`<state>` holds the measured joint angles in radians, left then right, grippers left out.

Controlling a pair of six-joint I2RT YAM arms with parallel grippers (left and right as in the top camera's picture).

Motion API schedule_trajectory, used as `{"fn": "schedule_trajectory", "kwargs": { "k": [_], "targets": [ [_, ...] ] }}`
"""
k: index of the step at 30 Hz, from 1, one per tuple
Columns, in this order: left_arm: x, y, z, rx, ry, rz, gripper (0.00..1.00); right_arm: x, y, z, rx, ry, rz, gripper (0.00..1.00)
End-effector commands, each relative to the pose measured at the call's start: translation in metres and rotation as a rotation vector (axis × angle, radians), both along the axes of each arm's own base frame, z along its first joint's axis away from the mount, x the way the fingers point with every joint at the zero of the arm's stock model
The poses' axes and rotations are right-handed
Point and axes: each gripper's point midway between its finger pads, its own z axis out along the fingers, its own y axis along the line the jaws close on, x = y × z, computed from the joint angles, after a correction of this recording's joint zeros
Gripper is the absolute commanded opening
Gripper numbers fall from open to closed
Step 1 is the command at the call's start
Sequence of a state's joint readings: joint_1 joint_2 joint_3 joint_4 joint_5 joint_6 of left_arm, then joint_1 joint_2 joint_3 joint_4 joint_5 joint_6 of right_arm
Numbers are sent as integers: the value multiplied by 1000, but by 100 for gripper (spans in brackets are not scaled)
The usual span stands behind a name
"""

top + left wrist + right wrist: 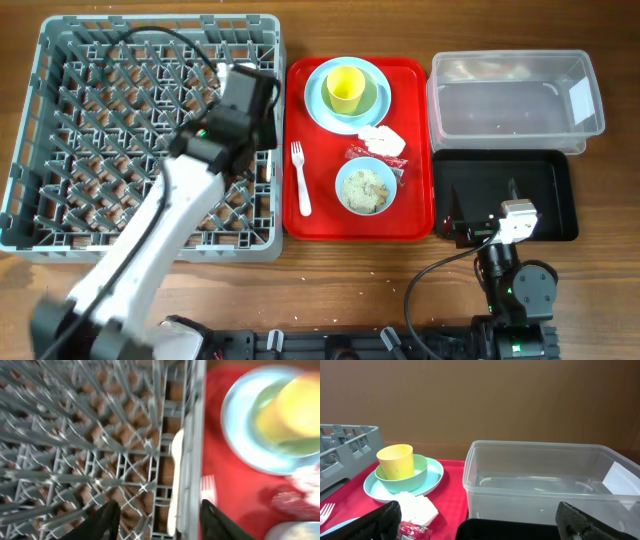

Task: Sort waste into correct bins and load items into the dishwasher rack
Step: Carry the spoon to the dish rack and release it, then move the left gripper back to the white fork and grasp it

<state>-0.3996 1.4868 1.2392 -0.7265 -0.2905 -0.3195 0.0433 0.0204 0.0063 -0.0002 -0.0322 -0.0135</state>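
Note:
The grey dishwasher rack point(60, 120) fills the left. My left gripper point(262, 108) is open over its right edge. In the left wrist view its fingers point(160, 522) straddle a white spoon point(177, 475) lying inside the rack point(75, 435) against the right wall. The plate point(322, 110) holds a greenish bowl point(372, 98) with the yellow cup point(346, 86) in it. The napkin point(384, 139), the wrapper point(372, 155), the fork point(300, 178) and a light-blue bowl point(346, 200) of food scraps point(366, 186) lie nearby. My right gripper point(462, 228) point(480, 527) is open and empty over the black tray point(545, 190).
The red serving tray point(320, 215) sits between the rack and the bins. The clear tub point(515, 95) point(545, 480) stands behind the black tray point(510, 530). The right wrist view also shows the cup point(396, 460), the napkin point(417, 507) and the wrapper point(412, 531).

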Motion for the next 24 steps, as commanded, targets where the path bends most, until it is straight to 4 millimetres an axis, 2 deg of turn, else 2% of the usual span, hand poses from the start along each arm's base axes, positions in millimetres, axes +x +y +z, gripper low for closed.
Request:
{"fn": "schedule_trajectory", "kwargs": {
  "k": [1, 3, 5, 7, 9, 11, 15, 16, 18, 20, 22, 24],
  "targets": [
    [-16, 16, 83, -95, -206, 53, 64, 0, 0, 2, -10, -9, -4, 100],
    [-28, 35, 103, -110, -252, 90, 65, 0, 0, 2, -10, -9, -4, 100],
    [-37, 60, 110, -104, -261, 151, 65, 0, 0, 2, -10, -10, -4, 100],
    [-42, 85, 100, -78, -214, 221, 66, 0, 0, 2, -10, -9, -4, 100],
    [-46, 98, 86, -67, -152, 256, 66, 0, 0, 2, -10, -9, -4, 100],
    [-46, 86, 71, -130, -79, 212, 63, 0, 0, 2, -10, -9, -4, 100],
    [-60, 43, 40, -302, 117, 91, 38, 0, 0, 2, -10, -10, -4, 100],
    [-64, 38, 35, -315, 144, 114, 34, 0, 0, 2, -10, -9, -4, 100],
    [-65, 26, 25, -294, 156, 129, 34, 0, 0, 2, -11, -9, -4, 100],
    [-65, -4, 15, -280, 136, 95, 35, 0, 0, 2, -10, -9, -4, 100],
    [-66, -25, 6, -258, 130, 90, 40, 0, 0, 2, -10, -9, -4, 100],
    [-67, -49, -12, -223, 151, 82, 42, 0, 0, 2, -10, -9, -4, 100]
  ]
}}
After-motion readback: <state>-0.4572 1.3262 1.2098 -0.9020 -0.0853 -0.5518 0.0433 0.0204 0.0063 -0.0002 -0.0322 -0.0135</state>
